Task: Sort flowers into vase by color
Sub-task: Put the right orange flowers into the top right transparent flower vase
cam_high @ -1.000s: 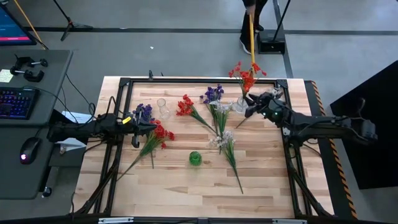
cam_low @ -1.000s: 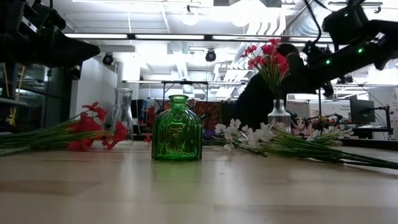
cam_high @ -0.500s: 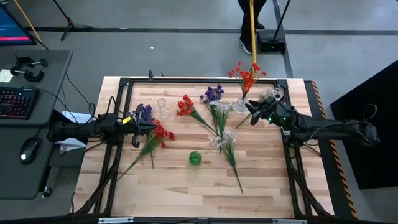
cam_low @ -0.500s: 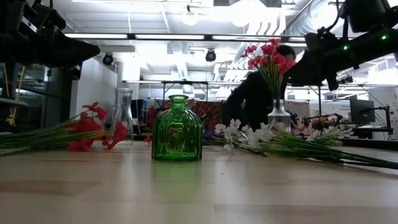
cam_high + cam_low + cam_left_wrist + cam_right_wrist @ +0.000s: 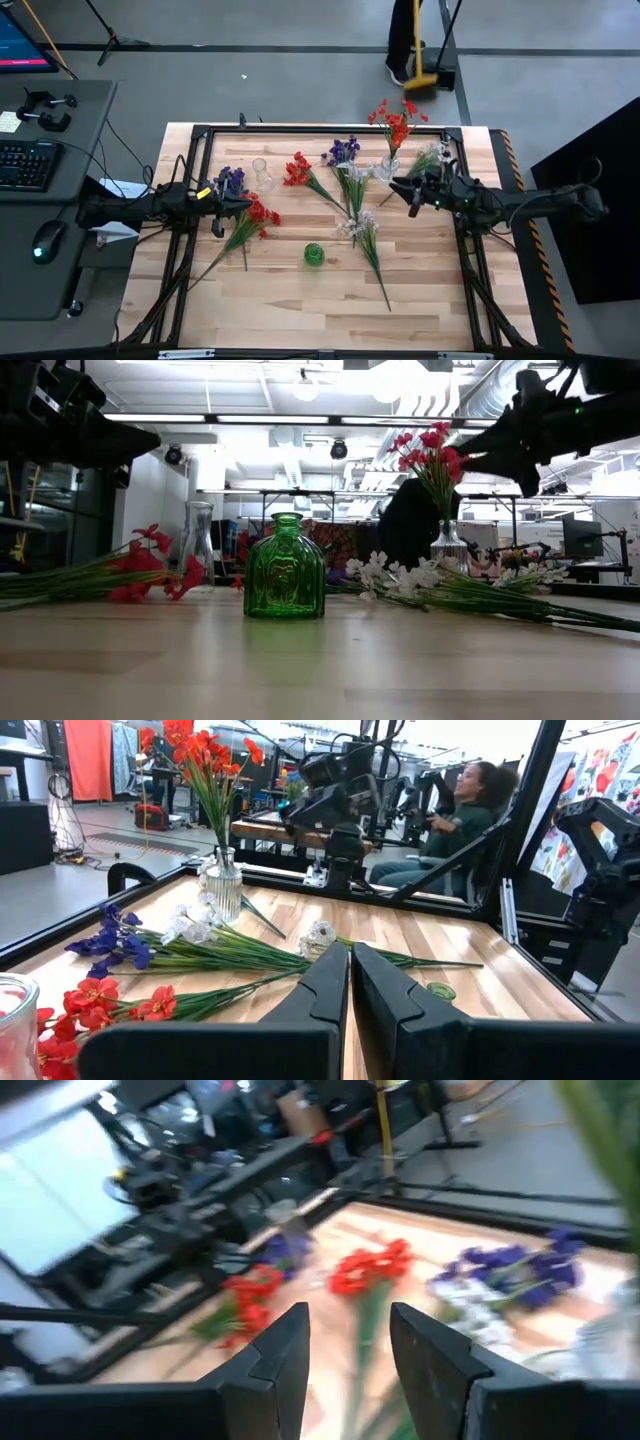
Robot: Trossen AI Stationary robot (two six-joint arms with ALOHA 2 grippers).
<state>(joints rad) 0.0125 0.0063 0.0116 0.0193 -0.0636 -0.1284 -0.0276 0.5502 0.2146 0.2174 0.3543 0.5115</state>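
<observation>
One red spray (image 5: 396,122) stands with its stem in a clear vase (image 5: 387,169) near the far edge; the low view shows it too (image 5: 432,452). On the table lie more red sprays (image 5: 297,171) (image 5: 259,213), purple sprays (image 5: 344,150) (image 5: 230,180) and white sprays (image 5: 352,177) (image 5: 359,226). A green vase (image 5: 314,254) and a second clear vase (image 5: 261,172) stand empty. My right gripper (image 5: 405,191) hovers open, just near-side of the vase with the red spray. My left gripper (image 5: 222,206) is shut beside a red spray at the table's left.
A pale green-white spray (image 5: 430,156) lies by the far right corner. A black frame (image 5: 300,129) runs around the table. A person (image 5: 470,805) sits beyond the table's right side. Bare wood lies toward the near edge (image 5: 300,310).
My right gripper has drawn back from the vase with the red spray toward the near edge, staying open and uncovering the pale spray at the far right corner. The red spray stays upright in its vase. A person behind the far edge is still there.
</observation>
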